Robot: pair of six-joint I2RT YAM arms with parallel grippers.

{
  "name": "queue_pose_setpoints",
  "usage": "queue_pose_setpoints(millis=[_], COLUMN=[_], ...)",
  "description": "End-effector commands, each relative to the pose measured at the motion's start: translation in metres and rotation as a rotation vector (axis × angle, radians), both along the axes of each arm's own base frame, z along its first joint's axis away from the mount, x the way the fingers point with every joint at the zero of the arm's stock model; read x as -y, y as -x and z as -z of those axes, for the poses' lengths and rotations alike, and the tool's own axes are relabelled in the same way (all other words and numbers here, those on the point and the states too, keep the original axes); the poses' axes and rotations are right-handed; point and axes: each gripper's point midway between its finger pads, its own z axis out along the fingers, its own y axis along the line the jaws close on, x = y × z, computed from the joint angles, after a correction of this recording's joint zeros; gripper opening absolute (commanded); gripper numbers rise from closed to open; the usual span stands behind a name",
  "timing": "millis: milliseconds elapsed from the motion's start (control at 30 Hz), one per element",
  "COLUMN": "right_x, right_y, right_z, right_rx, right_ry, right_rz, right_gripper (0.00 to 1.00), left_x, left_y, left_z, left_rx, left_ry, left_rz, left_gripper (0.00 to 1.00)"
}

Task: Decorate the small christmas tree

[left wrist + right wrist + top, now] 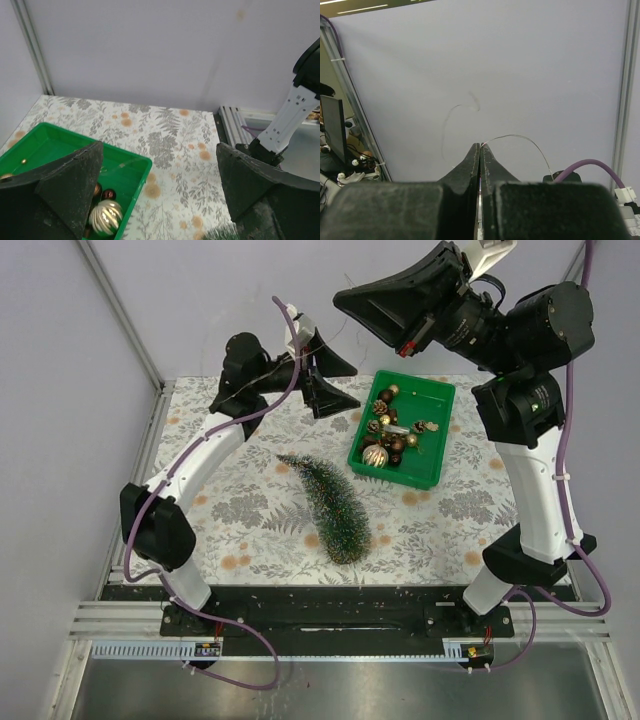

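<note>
The small christmas tree (330,502) lies on its side in the middle of the patterned tablecloth, tip pointing back left. A few of its bristles (223,233) show at the bottom of the left wrist view. My left gripper (356,390) hovers open just left of the green bin (432,472), nothing between its fingers (159,145). My right gripper (339,300) is raised high over the back of the table, jaws pressed together (480,145). A thin wire (525,138) comes out from between its fingertips and arcs to the right.
The green bin's rim (141,168) is close to my left finger; inside lie several gold, brown and silver baubles (392,432), among them a ribbed silver ball (105,217). Grey walls with metal posts (120,310) enclose the table on three sides.
</note>
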Motion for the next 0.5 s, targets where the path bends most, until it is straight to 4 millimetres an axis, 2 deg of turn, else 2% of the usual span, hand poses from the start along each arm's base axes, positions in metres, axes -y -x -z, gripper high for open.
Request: queue_pose_setpoints(millis=[0, 67, 133, 233, 333, 367, 400, 467], right_x=[0.004, 0.005, 0.005, 0.006, 0.009, 0.011, 0.013, 0.02], right_y=[0.009, 0.009, 0.01, 0.01, 0.012, 0.014, 0.016, 0.02], right_z=[-0.012, -0.013, -0.013, -0.013, -0.015, -0.016, -0.017, -0.021], right_rx=[0.045, 0.05, 0.057, 0.058, 0.071, 0.075, 0.08, 0.099], right_ry=[-0.033, -0.033, -0.031, -0.028, -0.03, -0.03, -0.032, -0.037], right_rz=[-0.008, -0.001, 0.003, 0.009, 0.023, 0.027, 0.034, 0.058], right_gripper=[0.0, 0.0, 0.0, 0.0, 0.0, 0.0, 0.0, 0.0], left_x=[0.01, 0.015, 0.019, 0.023, 0.025, 0.026, 0.026, 0.024], left_y=[0.02, 0.027, 0.031, 0.025, 0.017, 0.012, 0.008, 0.005], left_z=[-0.055, -0.054, -0.051, -0.049, -0.047, -0.049, -0.05, -0.056], left_rx=[0.106, 0.117, 0.117, 0.116, 0.107, 0.106, 0.101, 0.129], left_ry=[0.135, 0.137, 0.132, 0.129, 0.119, 0.117, 0.112, 0.102], left_rz=[0.107, 0.172, 0.195, 0.175, 0.139, 0.116, 0.091, 0.06], left_gripper=[0.99, 0.96, 0.88, 0.59, 0.16, 0.06, 0.0, 0.0])
